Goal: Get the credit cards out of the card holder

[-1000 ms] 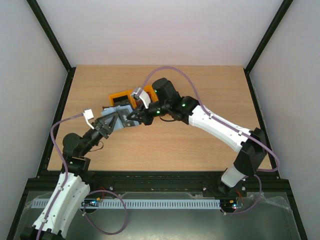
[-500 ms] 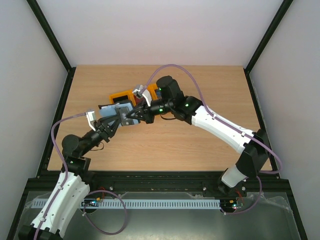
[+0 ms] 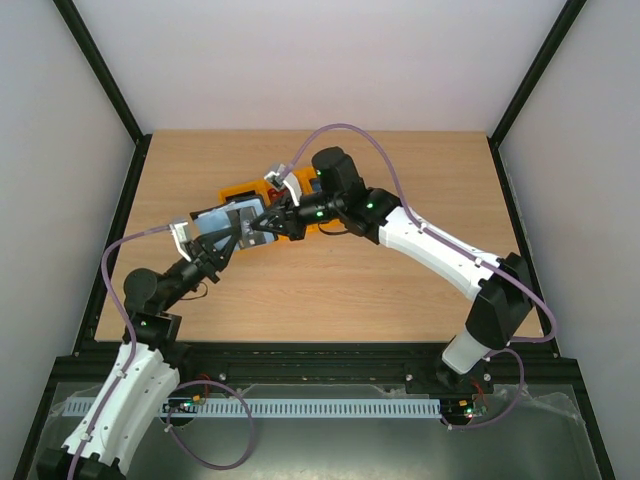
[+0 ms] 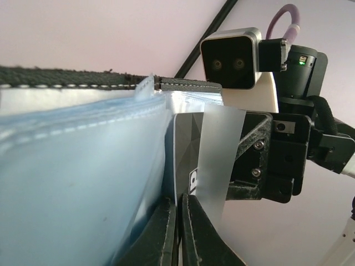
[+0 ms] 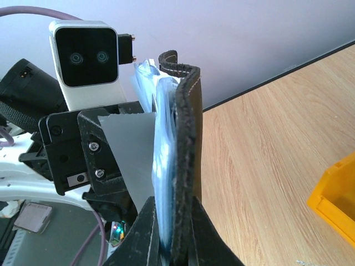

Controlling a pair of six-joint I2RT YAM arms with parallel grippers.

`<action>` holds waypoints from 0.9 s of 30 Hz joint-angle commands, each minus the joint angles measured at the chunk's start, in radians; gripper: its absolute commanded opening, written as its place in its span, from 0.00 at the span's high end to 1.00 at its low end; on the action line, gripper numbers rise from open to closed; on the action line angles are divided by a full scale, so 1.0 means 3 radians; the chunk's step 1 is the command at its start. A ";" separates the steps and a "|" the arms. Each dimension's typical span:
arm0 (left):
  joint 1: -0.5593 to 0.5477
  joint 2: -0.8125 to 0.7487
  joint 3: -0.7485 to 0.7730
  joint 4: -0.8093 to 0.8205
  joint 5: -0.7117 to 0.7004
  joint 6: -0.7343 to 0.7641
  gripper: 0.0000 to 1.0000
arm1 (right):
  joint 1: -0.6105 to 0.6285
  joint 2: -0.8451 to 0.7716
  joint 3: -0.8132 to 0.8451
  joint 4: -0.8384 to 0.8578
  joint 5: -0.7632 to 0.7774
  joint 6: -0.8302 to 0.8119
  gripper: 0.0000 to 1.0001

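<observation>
Card holder (image 3: pixel 215 220) is held on edge between the two arms, over the back left part of the table (image 3: pixel 380 300), with its stitched black cover (image 5: pixel 186 127) outside and its blue-grey pockets (image 4: pixel 77 177) fanned open. Right gripper (image 5: pixel 169 235) is pinched tight on the cover's edge and the pocket layer beside it. Left gripper (image 4: pixel 178 221) is closed narrow on the lower edge of a grey card (image 4: pixel 186 138), which shows at the pockets' edge, close to the right gripper's body. Yellow bins (image 3: pixel 238 190) sit just behind the holder, near the right wrist. Bare wood lies along the near side and out to the right.
</observation>
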 commanded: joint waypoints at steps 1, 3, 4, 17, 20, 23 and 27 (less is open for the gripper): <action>-0.0107 -0.0099 0.0104 0.0037 0.0405 0.0121 0.97 | -0.0015 -0.0036 -0.0134 0.0507 -0.0080 0.0114 0.97; -0.0089 -0.0143 0.0093 -0.0022 0.0311 0.0125 0.97 | -0.0073 -0.0128 -0.0271 0.0608 -0.0122 0.0187 0.94; -0.0075 -0.0155 0.0080 -0.0022 0.0283 0.0129 0.97 | -0.0092 -0.0162 -0.0320 0.0651 -0.0161 0.0210 0.92; 0.0072 -0.0202 0.0122 -0.0291 0.0058 0.0216 0.98 | -0.0286 -0.0449 -0.0651 0.0244 -0.0180 -0.0033 0.98; 0.0107 -0.0220 0.0179 -0.0393 0.0030 0.0311 0.98 | -0.0397 -0.0518 -0.0735 0.0106 -0.0043 -0.0093 0.98; 0.0140 -0.0242 0.0239 -0.0574 -0.0005 0.0484 0.97 | -0.0600 -0.0585 -0.0866 0.0010 0.0010 -0.0063 0.98; 0.0146 -0.0273 0.0233 -0.0626 0.0049 0.0545 0.97 | -0.0745 -0.0676 -0.1005 0.0015 -0.0019 -0.0002 0.98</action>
